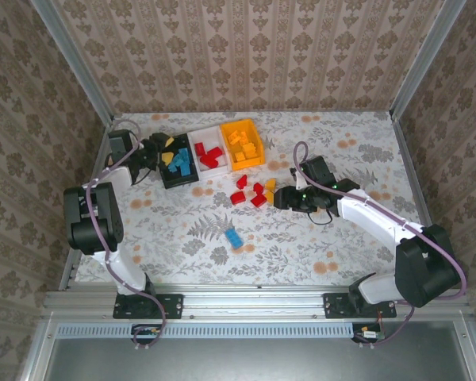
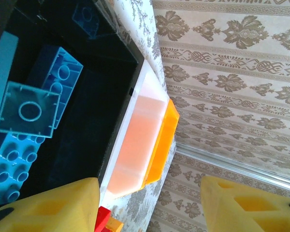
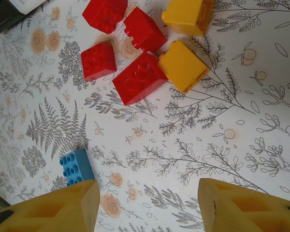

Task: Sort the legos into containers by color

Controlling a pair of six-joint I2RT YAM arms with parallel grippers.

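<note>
Left wrist view: blue legos (image 2: 19,145) lie in the black bin (image 2: 87,111), white bin (image 2: 140,140) next, orange bin (image 2: 162,145) beyond, my left end effector (image 2: 150,203) wide and empty above. My right end effector (image 3: 147,205) (also wide, empty) hovers over red legos (image 3: 137,77) and yellow legos (image 3: 182,65) on the bench (image 3: 222,125).

Left tool (image 2: 147,208), right tool (image 3: 147,208): both agape, empty.
</note>
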